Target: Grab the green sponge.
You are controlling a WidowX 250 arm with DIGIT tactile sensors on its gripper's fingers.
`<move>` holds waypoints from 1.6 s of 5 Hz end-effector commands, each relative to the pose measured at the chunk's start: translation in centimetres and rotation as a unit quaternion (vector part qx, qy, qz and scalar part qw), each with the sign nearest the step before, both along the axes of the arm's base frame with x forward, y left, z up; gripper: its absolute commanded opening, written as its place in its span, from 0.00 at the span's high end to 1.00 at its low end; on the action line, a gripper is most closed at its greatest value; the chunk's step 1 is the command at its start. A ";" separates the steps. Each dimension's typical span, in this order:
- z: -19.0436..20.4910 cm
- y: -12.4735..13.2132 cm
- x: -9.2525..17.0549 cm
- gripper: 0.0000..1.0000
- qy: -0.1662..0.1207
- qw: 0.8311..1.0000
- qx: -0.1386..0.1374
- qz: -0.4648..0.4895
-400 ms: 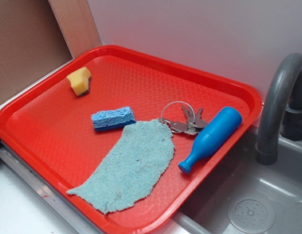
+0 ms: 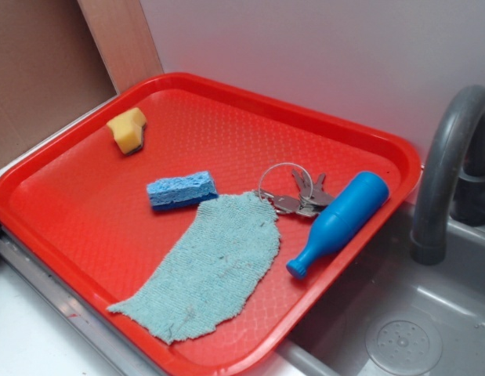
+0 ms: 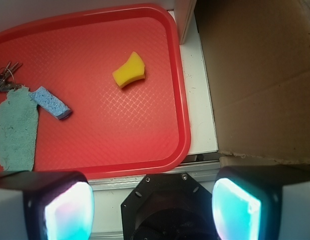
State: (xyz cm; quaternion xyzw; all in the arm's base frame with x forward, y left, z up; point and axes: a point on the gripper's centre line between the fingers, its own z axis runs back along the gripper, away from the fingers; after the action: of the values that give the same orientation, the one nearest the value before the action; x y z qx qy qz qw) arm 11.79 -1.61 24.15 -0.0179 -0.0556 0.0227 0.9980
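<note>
No plainly green sponge shows in either view. On the red tray (image 2: 226,117) lie a yellow sponge (image 2: 128,130) near the far left corner and a blue sponge (image 2: 182,190) near the middle, beside a blue-green cloth (image 2: 207,266). The wrist view shows the yellow sponge (image 3: 129,70), the blue sponge (image 3: 50,102) and the cloth (image 3: 15,130) on the tray (image 3: 119,130). My gripper (image 3: 152,200) is open and empty, its fingers wide apart, high above the counter just outside the tray's edge. It is far from both sponges and out of the exterior view.
A key ring (image 2: 301,196) and a blue toy bottle (image 2: 340,222) lie at the tray's right side. A grey sink (image 2: 399,321) with a faucet (image 2: 442,180) is to the right. Cardboard (image 3: 260,75) borders the tray. The white counter is below the gripper.
</note>
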 end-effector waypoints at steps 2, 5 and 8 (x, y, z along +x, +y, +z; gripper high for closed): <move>-3.8 0.9 4.8 0.00 0.044 0.931 0.003 0.363; -12.3 -1.7 11.6 0.00 -0.007 0.846 -0.024 0.533; -19.6 -2.9 13.6 0.00 0.000 0.876 -0.019 0.481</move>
State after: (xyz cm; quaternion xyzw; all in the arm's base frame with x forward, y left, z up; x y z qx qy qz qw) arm 24.93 -4.54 3.77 0.0071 -0.0454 0.5066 0.8610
